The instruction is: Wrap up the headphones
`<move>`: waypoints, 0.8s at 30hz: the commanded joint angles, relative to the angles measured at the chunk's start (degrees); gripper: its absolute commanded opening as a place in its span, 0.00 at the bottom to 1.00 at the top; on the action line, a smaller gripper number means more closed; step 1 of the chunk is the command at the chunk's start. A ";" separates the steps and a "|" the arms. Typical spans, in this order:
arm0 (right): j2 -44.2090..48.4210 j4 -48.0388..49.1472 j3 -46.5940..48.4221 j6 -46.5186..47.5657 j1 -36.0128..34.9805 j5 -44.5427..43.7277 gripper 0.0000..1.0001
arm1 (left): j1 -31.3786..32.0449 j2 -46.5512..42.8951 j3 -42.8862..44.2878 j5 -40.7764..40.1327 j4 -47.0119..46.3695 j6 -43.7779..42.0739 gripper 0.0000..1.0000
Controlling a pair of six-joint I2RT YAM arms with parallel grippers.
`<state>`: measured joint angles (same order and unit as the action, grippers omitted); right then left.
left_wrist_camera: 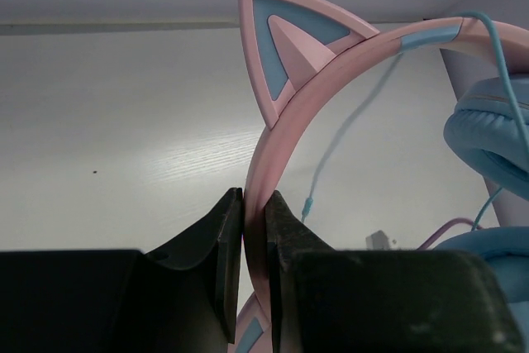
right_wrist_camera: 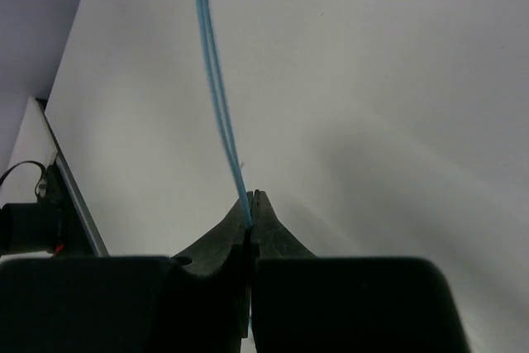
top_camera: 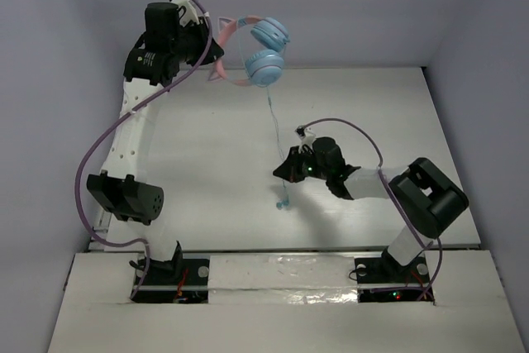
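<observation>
While left tool (left_wrist_camera: 254, 198) holds headphones (top_camera: 266, 51) aloft, right tool (right_wrist_camera: 252, 197) seemingly pinches cable (right_wrist_camera: 216, 80)

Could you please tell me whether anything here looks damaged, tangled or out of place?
Nothing stands out. The left claw grips the headphones by the pink headband, and their cable runs straight, untangled, to the shut right claw, which pinches it.

1. The over-ear headphones (top_camera: 252, 49), with two round light-blue ear cups and a pink plastic headband, hang in the upper middle of the top view.
2. The headband (left_wrist_camera: 273, 146) carries a pointed pink-and-blue cat ear (left_wrist_camera: 285, 39). The left gripper (left_wrist_camera: 254, 204) pinches it tightly.
3. The thin pale-blue cable (top_camera: 274, 126) runs straight down from the lower ear cup (top_camera: 264, 66) to the frame centre. There the right gripper (right_wrist_camera: 252, 204) is closed on it.
</observation>
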<state>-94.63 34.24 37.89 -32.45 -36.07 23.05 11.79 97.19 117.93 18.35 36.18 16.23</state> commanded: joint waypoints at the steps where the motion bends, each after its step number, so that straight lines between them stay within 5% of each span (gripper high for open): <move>1: 2.16 -3.98 1.40 0.89 -4.43 -5.72 0.00 | -0.72 -0.25 5.64 1.16 -5.42 4.68 0.00; 16: 16.49 -17.08 -0.10 -0.25 -20.16 -14.87 0.00 | -4.23 2.66 0.72 -11.84 -10.34 6.27 0.00; 24: 17.72 -29.21 9.46 0.89 -27.55 -18.47 0.00 | -4.23 1.87 -6.12 -16.15 -14.73 6.54 0.00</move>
<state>-78.02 10.92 41.12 -32.71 -60.95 7.29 7.68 101.38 113.54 4.54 29.52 20.49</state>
